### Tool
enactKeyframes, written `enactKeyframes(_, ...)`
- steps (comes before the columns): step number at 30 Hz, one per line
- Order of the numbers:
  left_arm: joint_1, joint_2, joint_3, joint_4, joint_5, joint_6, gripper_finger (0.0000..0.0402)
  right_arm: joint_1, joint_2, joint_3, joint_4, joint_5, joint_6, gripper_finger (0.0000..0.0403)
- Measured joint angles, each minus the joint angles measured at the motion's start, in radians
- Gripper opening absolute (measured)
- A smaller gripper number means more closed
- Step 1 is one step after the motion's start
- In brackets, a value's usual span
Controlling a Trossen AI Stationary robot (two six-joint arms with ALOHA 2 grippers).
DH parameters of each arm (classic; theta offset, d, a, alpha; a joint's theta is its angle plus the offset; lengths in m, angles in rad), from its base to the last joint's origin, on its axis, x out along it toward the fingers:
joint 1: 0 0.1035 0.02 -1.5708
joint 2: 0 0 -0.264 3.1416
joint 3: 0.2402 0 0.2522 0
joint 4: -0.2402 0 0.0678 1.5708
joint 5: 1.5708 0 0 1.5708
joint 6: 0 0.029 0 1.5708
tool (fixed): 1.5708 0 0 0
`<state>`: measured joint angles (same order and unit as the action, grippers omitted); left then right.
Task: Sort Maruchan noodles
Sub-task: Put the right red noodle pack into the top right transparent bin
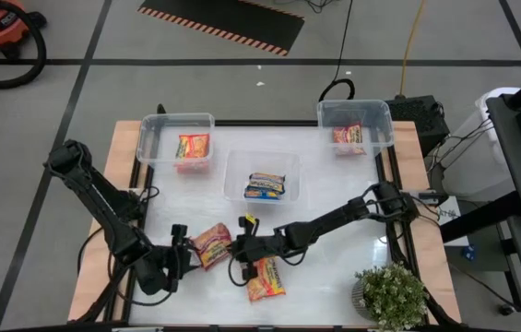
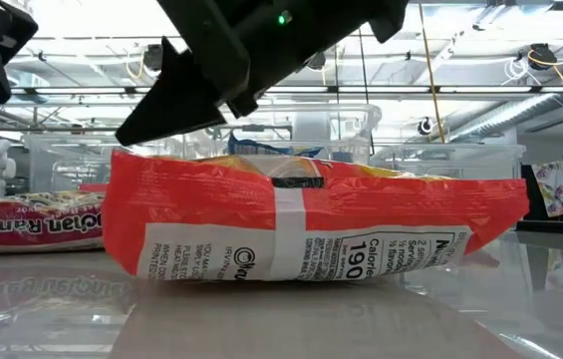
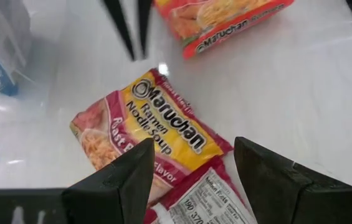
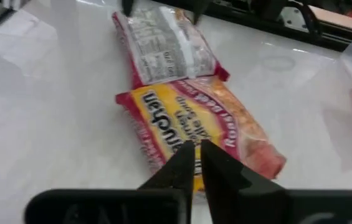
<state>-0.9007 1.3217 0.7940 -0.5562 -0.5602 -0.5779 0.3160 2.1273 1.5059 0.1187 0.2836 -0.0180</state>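
Lab: hazard-striped floor mat [image 1: 223, 23]

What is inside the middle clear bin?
The middle bin holds blue-yellow noodle packets, apparently two lying side by side. Whether anything lies beneath them cannot be seen, since they cover that part of the bin floor.

Two red-pink Maruchan packets [image 1: 210, 245] lie flat on the white table near its front edge; one shows its yellow label face [image 3: 157, 127], the other [image 3: 207, 199] lies beside it with the printed back up. An orange packet [image 1: 266, 278] lies flat close by. Four more packets lie in the clear bins: an orange-yellow one [image 1: 193, 147], two blue-yellow ones [image 1: 266, 185], and a red one [image 1: 349, 136].
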Motion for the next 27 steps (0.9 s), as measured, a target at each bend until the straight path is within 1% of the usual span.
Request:
enactKeyframes(4,0.008,0.000,0.000,-0.011,0.001,-0.028,0.0225,0.009,0.006,0.000,-0.001,0.004,0.033,0.0069)
enactKeyframes(10,0.009,0.000,0.000,-0.013,0.000,-0.042,0.0225,0.008,0.008,-0.002,-0.002,0.003,0.143,0.0155)
enactKeyframes(15,0.009,0.000,0.000,-0.013,0.001,-0.041,0.0225,0.006,0.008,-0.063,-0.004,-0.001,0.252,0.0208)
enactKeyframes(17,0.009,0.000,0.000,-0.012,0.000,-0.036,0.0225,0.005,0.009,-0.096,0.032,-0.007,0.273,0.0219)
enactKeyframes(20,0.014,0.000,0.000,-0.013,0.000,-0.030,0.0225,0.002,0.009,-0.166,0.169,-0.023,0.296,0.0228)
enactKeyframes(23,0.028,0.000,0.000,-0.017,0.001,-0.028,0.0225,-0.004,0.009,-0.230,0.277,-0.027,0.323,0.0226)
enactKeyframes(27,0.054,0.000,0.000,-0.017,0.000,-0.025,0.0225,-0.008,0.013,-0.258,0.329,-0.050,0.345,0.0218)
